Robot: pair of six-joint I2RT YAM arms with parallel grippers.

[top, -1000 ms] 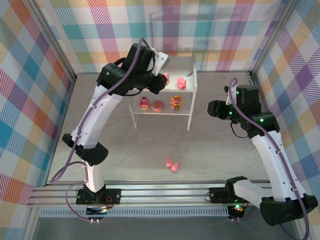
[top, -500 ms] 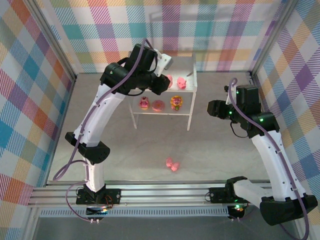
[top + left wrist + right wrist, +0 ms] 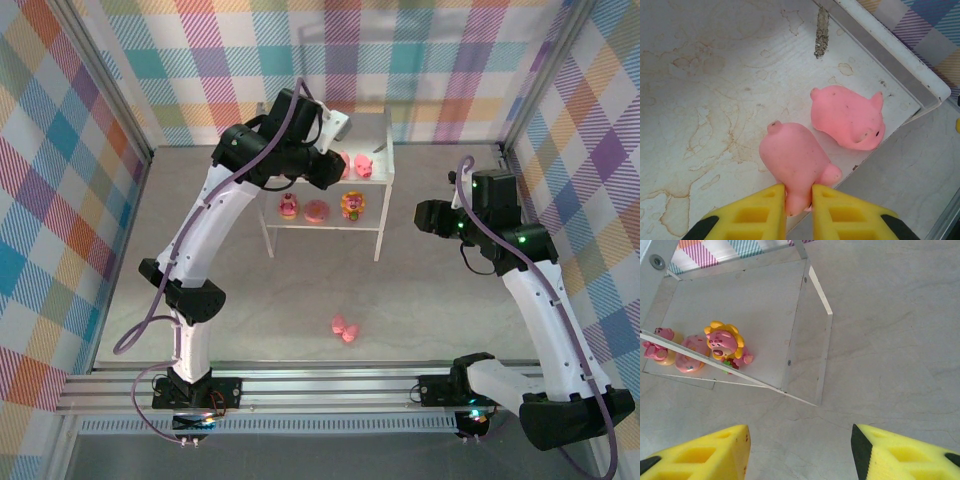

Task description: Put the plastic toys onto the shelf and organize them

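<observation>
Left hand (image 3: 799, 191) pinches pig (image 3: 790, 159) by near end; long axis points away-left.

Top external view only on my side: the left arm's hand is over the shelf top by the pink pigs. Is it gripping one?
Observer: Yes. In the left wrist view the left hand is shut on one end of a pig that looks set down on the shelf.
Operator: And the other arm's hand, off to the side?
Observer: The right wrist view has the right hand open and empty above the table, facing the shelf's lower tier.
</observation>
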